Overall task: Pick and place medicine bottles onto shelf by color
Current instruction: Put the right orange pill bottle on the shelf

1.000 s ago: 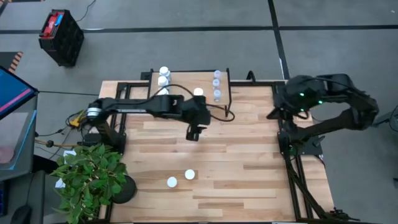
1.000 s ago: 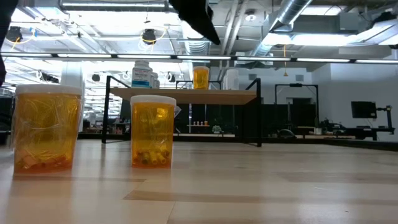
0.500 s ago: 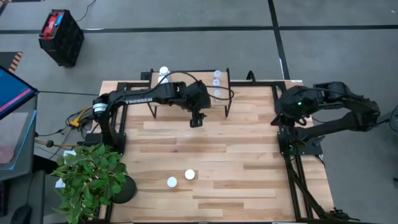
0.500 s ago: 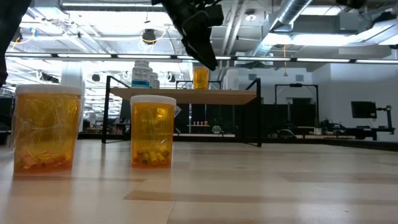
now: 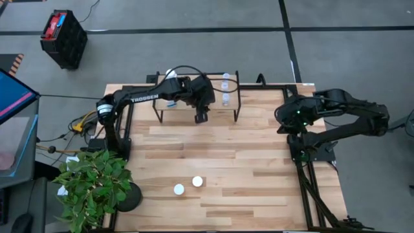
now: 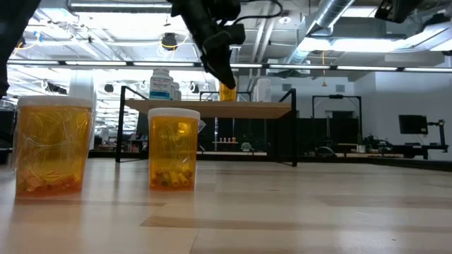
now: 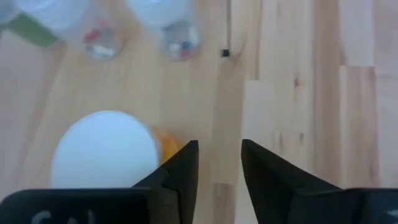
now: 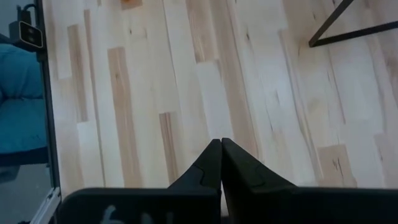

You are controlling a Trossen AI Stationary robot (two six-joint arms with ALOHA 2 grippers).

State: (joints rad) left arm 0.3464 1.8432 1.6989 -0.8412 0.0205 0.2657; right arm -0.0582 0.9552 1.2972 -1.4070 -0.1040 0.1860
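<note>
At the left of the low view we see two orange medicine bottles point(image 6: 53, 144) point(image 6: 173, 148) upright on the counter point(image 5: 246, 162): amber, see-through, white caps, not yet shelved. They stand well apart from the shelf point(image 6: 212, 109).

A second ago the left gripper point(image 7: 220, 146) hung over the middle of the counter with its fingers spread. It has since swung back to the shelf's front edge and its fingers have drawn in to a narrow slit, gripping nothing. Just beside one finger, outside the pair, stands a third orange bottle point(image 7: 102, 149), upright on the shelf board. White bottles point(image 5: 169, 75) stand on the shelf to one side of it and clear ones point(image 5: 225, 87) to the other.

We judge that the orange group has one bottle in place and two to fetch.

At the far right the right gripper point(image 8: 221, 162) waits over the counter's edge, fingers pressed together and empty.
</note>
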